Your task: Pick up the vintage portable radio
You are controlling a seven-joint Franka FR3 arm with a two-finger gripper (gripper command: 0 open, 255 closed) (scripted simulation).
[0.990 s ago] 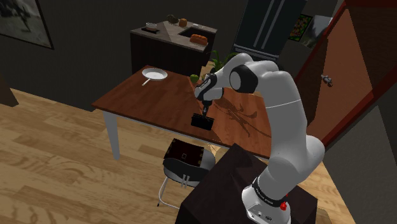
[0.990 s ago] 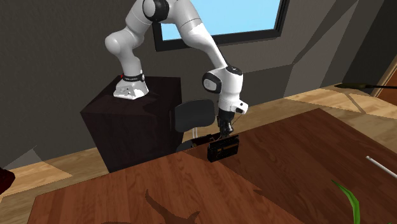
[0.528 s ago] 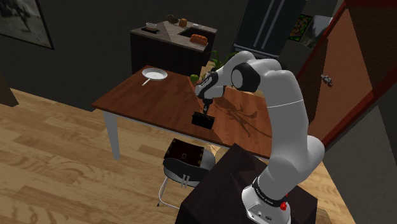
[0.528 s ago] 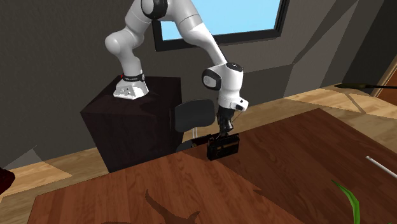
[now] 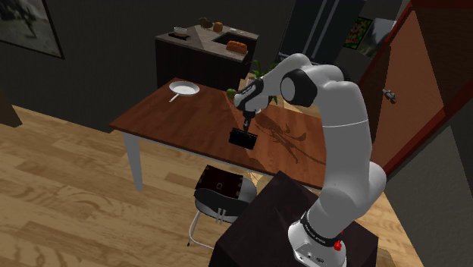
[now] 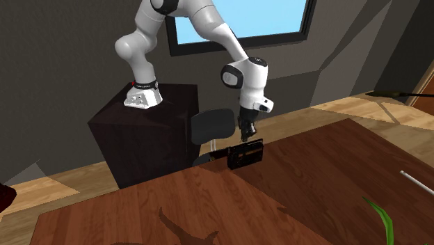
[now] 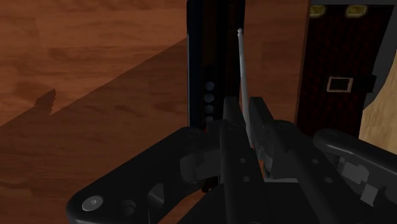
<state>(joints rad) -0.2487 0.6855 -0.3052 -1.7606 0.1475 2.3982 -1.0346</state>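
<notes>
**Radio in grip, barely off the counter**

Nearest is the dark box stand [image 5: 303, 220], with the white arm [image 5: 345, 136] reaching out over the wood counter [image 5: 174, 117]. A chair [image 6: 212, 125] sits between the stand and the counter edge.

The jaws are closed on a thin grey rod [image 7: 242, 83] at the top of the radio [image 6: 245, 154], clasping it from both sides in the wrist view. The radio is a small black box. It hangs upright directly under the hand, near the counter's stand-side edge. It looks just clear of the wood in the second exterior view, but the gap is too slim to be sure.

Judgement: reach and grasp are done. What's left is raising it clearly off the counter. With a grip on a thin rod, it may swing.

Further off, a white pan [image 5: 184, 89] sits at the counter's far corner, well apart from the radio. Beyond it are a far counter [image 5: 205, 45] with small items and a dark fridge [image 5: 314, 30].

No writing is readable. The radio's top shows a row of small round dots [image 7: 209, 102], but no brand or label is legible.
</notes>
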